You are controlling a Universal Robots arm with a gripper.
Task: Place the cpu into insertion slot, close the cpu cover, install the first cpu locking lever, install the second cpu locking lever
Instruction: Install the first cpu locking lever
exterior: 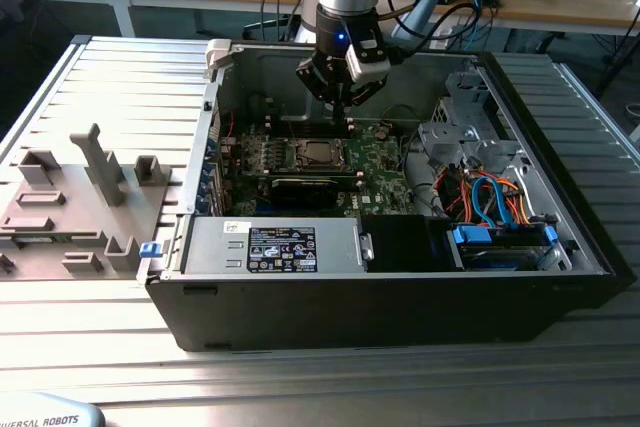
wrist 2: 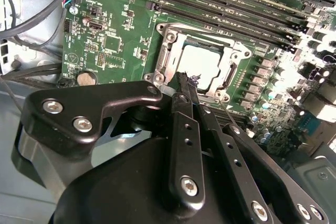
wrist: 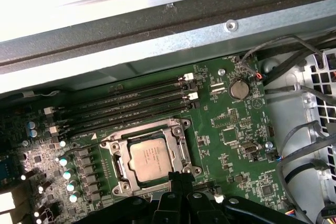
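Inside an open computer case (exterior: 400,287) on a ribbed metal bench, the cpu (wrist: 152,160) sits seated in the insertion slot (wrist: 116,167), the cpu cover (wrist: 185,151) down around it — gripper (wrist 2: 184,80) clenched at its edge, grasping nothing.

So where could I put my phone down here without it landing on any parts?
The ribbed grey metal table lies bare in front of the black computer case. Inside the case it is crowded: green circuit board, cables, black gripper.
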